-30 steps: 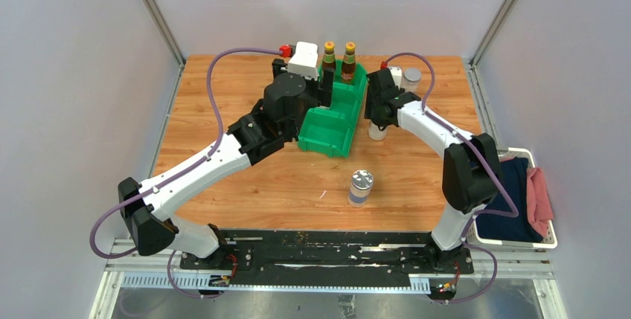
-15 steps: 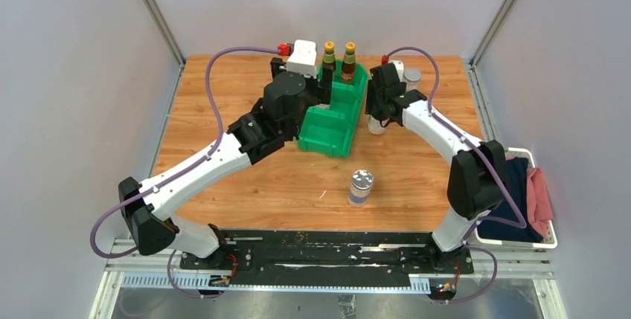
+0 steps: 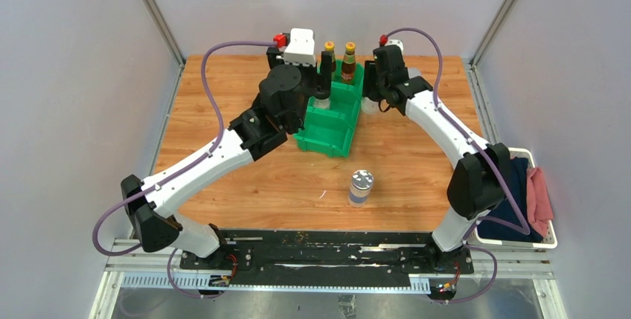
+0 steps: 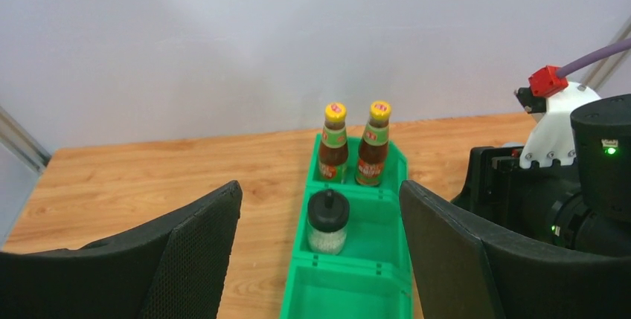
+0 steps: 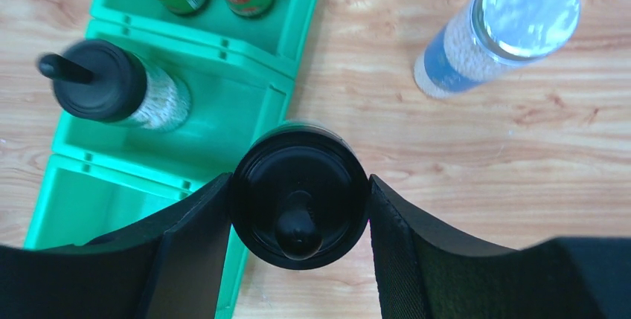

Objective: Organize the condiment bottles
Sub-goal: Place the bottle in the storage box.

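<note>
A green three-compartment bin (image 3: 327,140) stands at the table's middle back. Two brown yellow-capped bottles (image 3: 338,57) stand in its far compartment (image 4: 356,154). One black-capped shaker (image 4: 327,222) stands in the middle compartment (image 5: 111,85). My left gripper (image 3: 325,73) is open and empty above it (image 4: 320,194). My right gripper (image 3: 370,100) is shut on the second shaker (image 5: 298,196), held over the bin's right edge. One silver-lidded jar (image 3: 361,187) stands near the front. The other (image 5: 506,25) stands right of the bin.
The bin's near compartment (image 4: 342,297) holds nothing. A white basket (image 3: 552,239) with cloths sits off the table's right edge. Grey walls with metal posts close in the back and sides.
My right gripper has carried its shaker up and toward the back, close to the bin's right wall. My left gripper has risen slightly, and a shaker now shows in the middle compartment.
</note>
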`<state>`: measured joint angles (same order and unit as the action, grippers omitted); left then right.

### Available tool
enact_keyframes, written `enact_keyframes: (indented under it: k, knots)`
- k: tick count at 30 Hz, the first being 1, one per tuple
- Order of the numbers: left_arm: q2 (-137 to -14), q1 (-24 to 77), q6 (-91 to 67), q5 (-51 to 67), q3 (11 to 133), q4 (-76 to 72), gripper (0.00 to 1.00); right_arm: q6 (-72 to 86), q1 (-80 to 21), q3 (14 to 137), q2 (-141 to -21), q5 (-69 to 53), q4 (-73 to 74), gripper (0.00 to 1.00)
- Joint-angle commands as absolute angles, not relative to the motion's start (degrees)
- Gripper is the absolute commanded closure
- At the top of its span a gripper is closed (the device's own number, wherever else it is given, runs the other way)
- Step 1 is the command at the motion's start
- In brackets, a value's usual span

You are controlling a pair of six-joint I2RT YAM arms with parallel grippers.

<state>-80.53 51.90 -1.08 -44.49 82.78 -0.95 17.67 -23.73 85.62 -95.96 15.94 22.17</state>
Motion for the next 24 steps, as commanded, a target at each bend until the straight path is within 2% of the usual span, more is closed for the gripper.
enact_keyframes:
  k: [1, 11, 24]
  knots:
    - [-82.47, 52.38, 4.42, -46.37, 88.17, -5.08, 0.17, 15.03, -24.02, 91.61, -97.18, 13.78, 22.13, 1.0]
    - [-86.22, 52.29, 9.44, -44.21, 94.53, -6.43, 0.18, 12.53, -24.26, 101.52, -104.97, 9.28, 24.77, 1.0]
    - [-86.87, 52.03, 11.52, -43.62, 94.77, -7.86, 0.18, 9.36, -25.84, 106.96, -111.74, 5.79, 27.03, 1.0]
